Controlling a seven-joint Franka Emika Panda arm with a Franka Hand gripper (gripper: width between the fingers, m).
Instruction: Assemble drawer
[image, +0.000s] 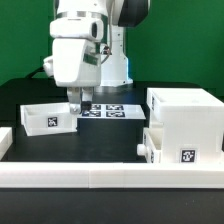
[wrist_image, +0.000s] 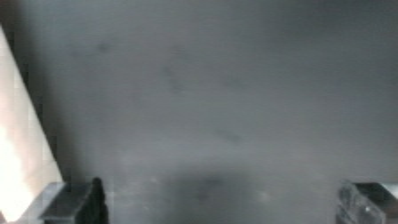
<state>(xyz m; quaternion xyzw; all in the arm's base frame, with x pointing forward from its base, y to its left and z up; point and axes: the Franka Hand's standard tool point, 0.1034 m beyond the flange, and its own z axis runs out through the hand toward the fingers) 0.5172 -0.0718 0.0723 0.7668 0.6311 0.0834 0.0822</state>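
Exterior view: drawer (image: 185, 120) on black table (image: 110, 135), green wall (image: 190, 40).

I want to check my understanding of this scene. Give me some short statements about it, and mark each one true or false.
1. The gripper holds a tray. False: it is open, and the wrist view shows nothing between its fingers.
2. The case stands at the exterior view's right. True.
3. A tray lies on the table at the exterior view's left, apart from the case. True.
4. The marker board lies on top of the case. False: it lies flat on the table, between the tray and the case.
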